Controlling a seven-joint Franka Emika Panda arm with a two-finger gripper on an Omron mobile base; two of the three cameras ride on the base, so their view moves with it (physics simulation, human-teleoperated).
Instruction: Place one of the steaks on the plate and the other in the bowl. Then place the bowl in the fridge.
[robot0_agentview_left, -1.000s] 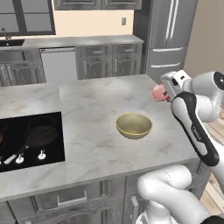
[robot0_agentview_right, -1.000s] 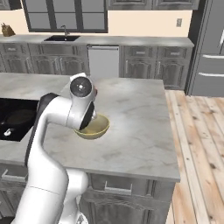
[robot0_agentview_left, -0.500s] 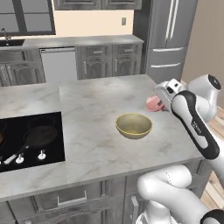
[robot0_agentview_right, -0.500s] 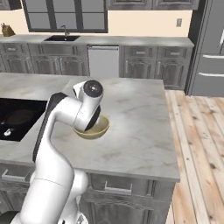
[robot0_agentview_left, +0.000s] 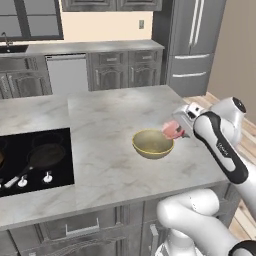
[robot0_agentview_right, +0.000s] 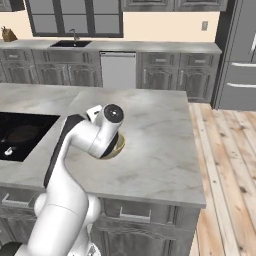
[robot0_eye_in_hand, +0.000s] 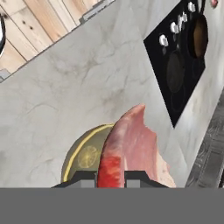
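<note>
The end effector is pinching one steak edge-on between its fingertips, and in the left base view that pink slab hangs just beside the right rim of the olive-yellow bowl, which sits on the marble tabletop a little right of the black cooktop. From the hand view the steak stands up between the two dark tips with the bowl partly behind it, so this reads as the carry-to-the-bowl step, well along. The next move, as I judge it, calls for a short shift toward the bowl's centre, a little descent, then spreading the fingers so the meat drops inside and not on the rim. The fridge waits behind the bowl, across the kitchen, doors closed, so the bowl's trip there is not yet begun. In the right base view the arm's own links cover nearly all of the bowl, leaving a sliver of rim. There's a pale round mark inside the bowl in the hand view; what it is I can't tell.
</note>
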